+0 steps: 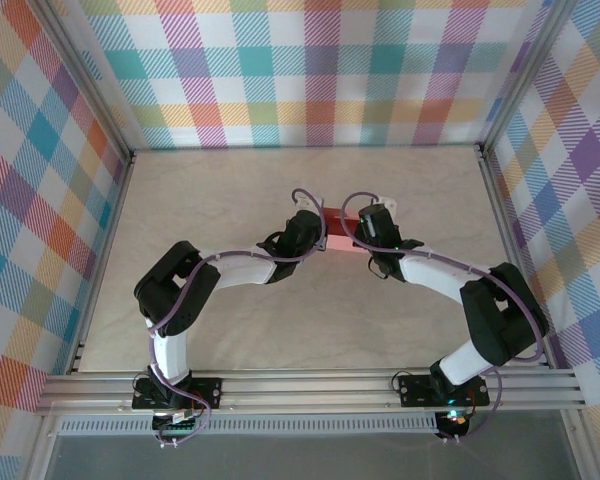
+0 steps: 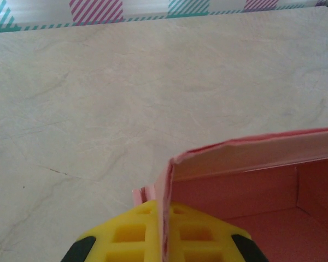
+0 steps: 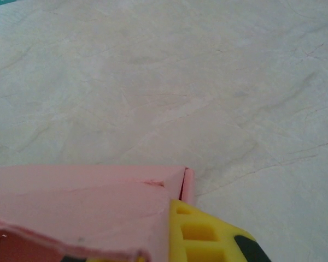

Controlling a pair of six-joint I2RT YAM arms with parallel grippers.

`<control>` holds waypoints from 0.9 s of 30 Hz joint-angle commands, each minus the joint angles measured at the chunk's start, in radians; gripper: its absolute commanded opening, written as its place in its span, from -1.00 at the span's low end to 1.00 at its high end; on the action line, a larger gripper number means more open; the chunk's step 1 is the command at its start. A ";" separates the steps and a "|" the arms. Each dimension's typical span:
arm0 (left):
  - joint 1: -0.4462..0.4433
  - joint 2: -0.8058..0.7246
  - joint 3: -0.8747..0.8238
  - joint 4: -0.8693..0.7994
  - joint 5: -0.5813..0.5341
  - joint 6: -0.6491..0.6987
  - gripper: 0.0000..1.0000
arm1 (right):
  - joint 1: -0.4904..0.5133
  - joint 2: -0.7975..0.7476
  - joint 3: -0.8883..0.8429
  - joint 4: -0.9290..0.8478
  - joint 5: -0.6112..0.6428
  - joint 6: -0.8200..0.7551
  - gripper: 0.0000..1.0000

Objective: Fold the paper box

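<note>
Risking a torn or crushed wall, both arms are bearing on thin card over the table (image 1: pixel 280 330); if one is pulling or twisting against the other, the card may buckle or slip free. The left arm (image 1: pixel 230 268) and right arm (image 1: pixel 450 275) are bending inward, elbows out, wrists nearly meeting. The paper box (image 2: pixel 251 213) is sitting between the claws, open-topped. The left claw (image 2: pixel 164 232) is pinching one end wall; the right claw (image 3: pixel 172 240) is clamping the opposite corner.

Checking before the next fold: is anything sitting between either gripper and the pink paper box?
Nothing visible does. The left gripper and the right gripper are each shut directly on a wall of the paper box, one at either end, with only card between their fingers.
</note>
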State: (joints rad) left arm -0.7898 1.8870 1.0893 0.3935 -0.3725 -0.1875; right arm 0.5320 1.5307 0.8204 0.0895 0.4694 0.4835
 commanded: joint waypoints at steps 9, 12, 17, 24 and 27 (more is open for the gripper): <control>-0.031 -0.020 -0.055 0.007 0.051 -0.012 -1.00 | 0.025 -0.093 -0.119 0.225 -0.121 -0.034 -1.00; -0.035 -0.023 -0.086 0.039 0.040 -0.013 -1.00 | 0.032 -0.108 -0.166 0.295 -0.132 -0.054 -1.00; -0.060 -0.043 -0.152 0.125 0.009 0.008 -1.00 | 0.050 -0.131 -0.237 0.411 -0.135 -0.090 -1.00; -0.114 -0.018 -0.238 0.286 -0.068 0.049 -1.00 | 0.079 -0.137 -0.350 0.591 -0.122 -0.129 -1.00; -0.132 -0.008 -0.267 0.334 -0.093 0.060 -1.00 | 0.083 -0.141 -0.374 0.604 -0.111 -0.121 -1.00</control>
State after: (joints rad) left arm -0.8772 1.8465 0.8585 0.6945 -0.4927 -0.1505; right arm 0.5804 1.4162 0.4656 0.5697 0.4374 0.3637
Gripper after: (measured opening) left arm 0.044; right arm 0.053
